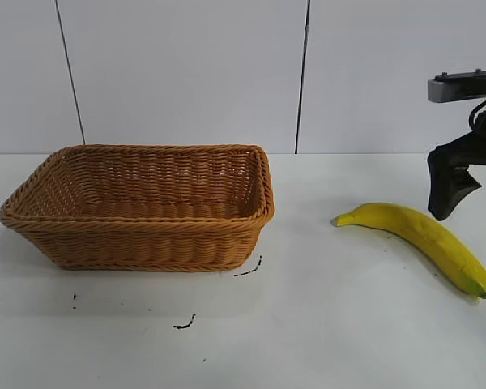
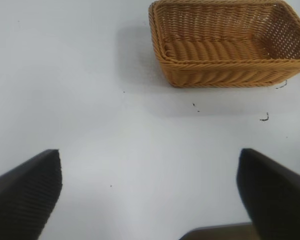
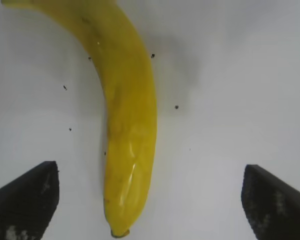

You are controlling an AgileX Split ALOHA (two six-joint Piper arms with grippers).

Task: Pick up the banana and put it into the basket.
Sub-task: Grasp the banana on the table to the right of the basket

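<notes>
The yellow banana (image 1: 421, 239) lies on the white table at the right, its stem end pointing toward the basket. It also shows in the right wrist view (image 3: 130, 115), lying lengthwise with its dark tip between my fingers' line. My right gripper (image 1: 470, 207) hovers above the banana's far end, open and empty (image 3: 149, 170). The tan wicker basket (image 1: 138, 219) stands at the left, empty, and shows in the left wrist view (image 2: 225, 64). My left gripper (image 2: 150, 155) is open and empty, well back from the basket, outside the exterior view.
Small black marks (image 1: 186, 322) dot the table in front of the basket. A white panelled wall (image 1: 186, 73) stands behind the table.
</notes>
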